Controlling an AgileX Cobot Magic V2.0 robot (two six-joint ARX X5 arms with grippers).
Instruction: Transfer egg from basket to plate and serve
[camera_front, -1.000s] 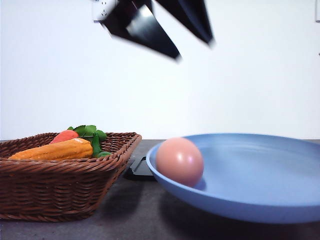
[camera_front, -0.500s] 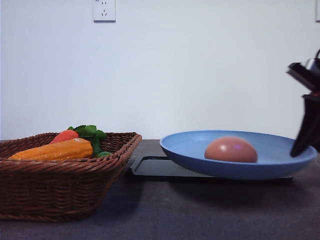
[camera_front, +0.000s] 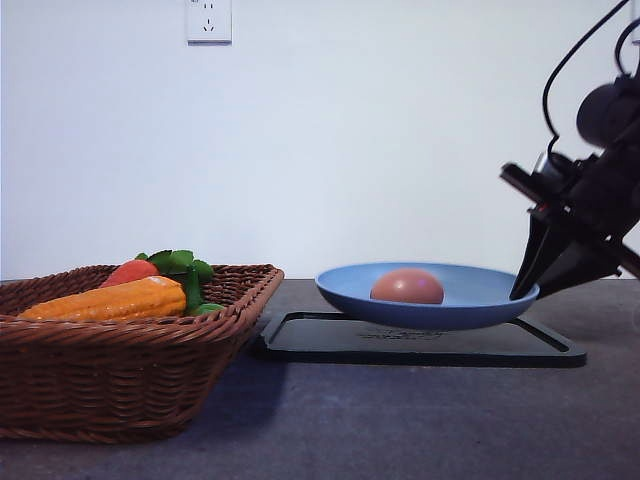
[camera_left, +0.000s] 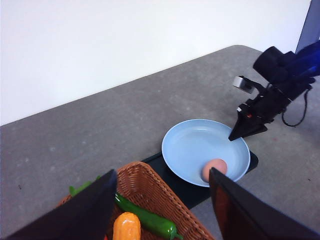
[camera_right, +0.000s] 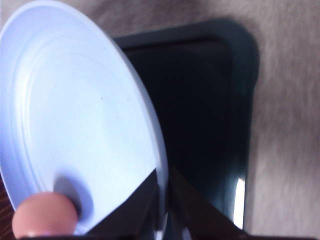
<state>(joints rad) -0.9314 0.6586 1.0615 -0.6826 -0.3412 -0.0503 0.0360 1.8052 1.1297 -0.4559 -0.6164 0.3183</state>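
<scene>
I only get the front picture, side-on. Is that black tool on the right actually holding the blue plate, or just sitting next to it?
Observer: Holding it. In the right wrist view the right tool pinches the plate at its rim, one finger above and one below.
Operator: Where's the other arm?
Observer: The left wrist view shows the left tool open, over the basket.
Operator: Anything in that basket I'm missing?
Observer: A long green vegetable lies beside the corn.
</scene>
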